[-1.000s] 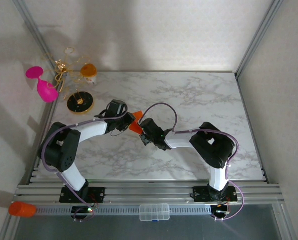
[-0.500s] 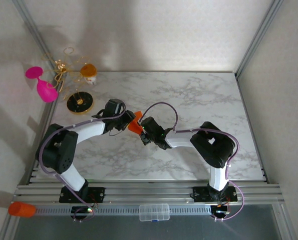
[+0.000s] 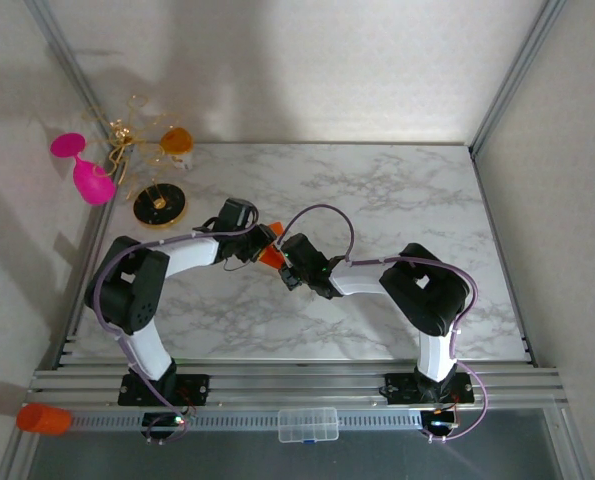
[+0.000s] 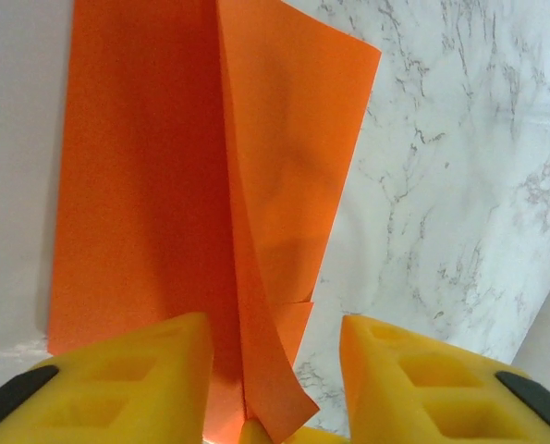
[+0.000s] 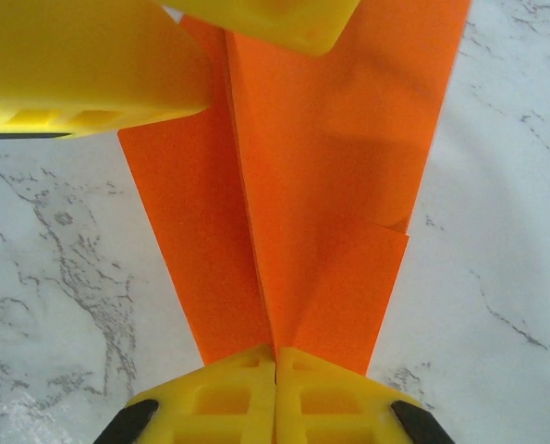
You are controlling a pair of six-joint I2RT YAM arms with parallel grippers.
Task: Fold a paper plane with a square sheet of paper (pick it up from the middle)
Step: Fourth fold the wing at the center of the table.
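Observation:
The square sheet of paper (image 3: 270, 254) is bright orange and folded into a narrow paper plane shape with a raised centre crease, held just above the marble table (image 3: 397, 200). My right gripper (image 3: 283, 266) is shut on its narrow end; in the right wrist view the gripper (image 5: 275, 356) pinches the centre fold of the paper (image 5: 339, 176). My left gripper (image 3: 261, 241) meets the paper from the opposite side. In the left wrist view this gripper (image 4: 273, 326) is open, its fingers standing either side of the upright fold of the paper (image 4: 154, 157) without pinching it.
At the table's far left are a pink goblet (image 3: 89, 176), a gold wire stand with an orange-and-white cup (image 3: 177, 141) and a black round disc (image 3: 160, 205). An orange cylinder (image 3: 43, 418) and a clear box (image 3: 308, 424) lie on the near rail.
My left arm has shifted right, bringing its gripper closer around the paper's fold; its jaws widened, then narrowed a little. The right gripper has kept its hold and barely moved.

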